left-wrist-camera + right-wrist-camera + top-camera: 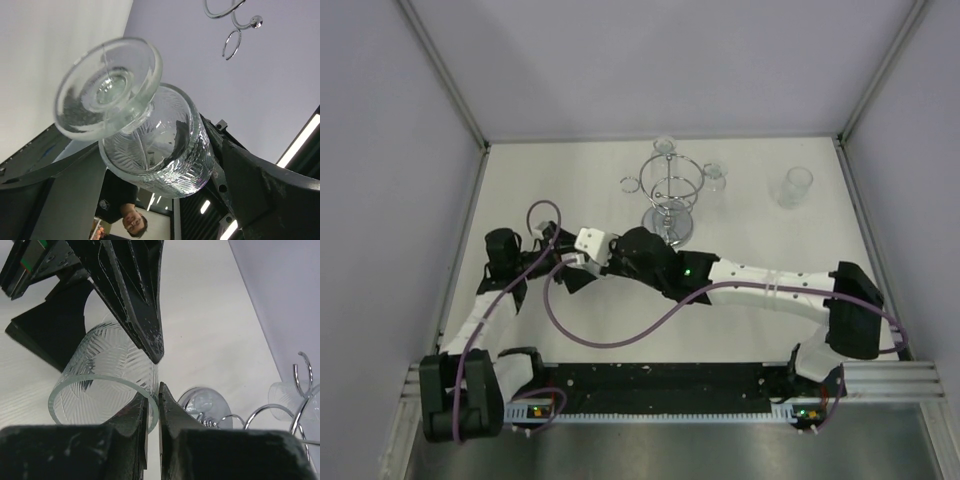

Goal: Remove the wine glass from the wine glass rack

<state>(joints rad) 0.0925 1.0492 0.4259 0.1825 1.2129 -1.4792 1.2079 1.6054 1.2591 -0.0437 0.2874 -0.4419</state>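
Wine glass (pixel 100 375), a clear, short-stemmed one with a fern-leaf pattern pressed into its bowl and a thick round foot, is off the wine glass rack (pixel 667 222). It hangs tipped on its side between the two grippers, to the left of the rack and nearer the arm bases. Its foot faces the left wrist camera and its open mouth faces the right wrist camera.

The right gripper (pixel 154 401) is clamped on the rim of the glass, with one black finger inside the mouth, the other outside, and the glass wall pinched between them. The left gripper (pixel 155 170) is released. Its jaws are spread wide, one dark finger on each side of the bowl. The right-hand finger is very close to the glass wall, but contact cannot be made out.

The rack is a shiny chrome wire stand with a round mirrored base, a central post and wire rings. It stands upright on the white table (pixel 790 240), towards the back. Two more clear glasses (pixel 665 146) (pixel 717 172) hang from its looped arms. A separate clear tumbler-shaped glass (pixel 796 186) stands upright on the table well to the right of the rack. Purple cables loop above the table along the arms.
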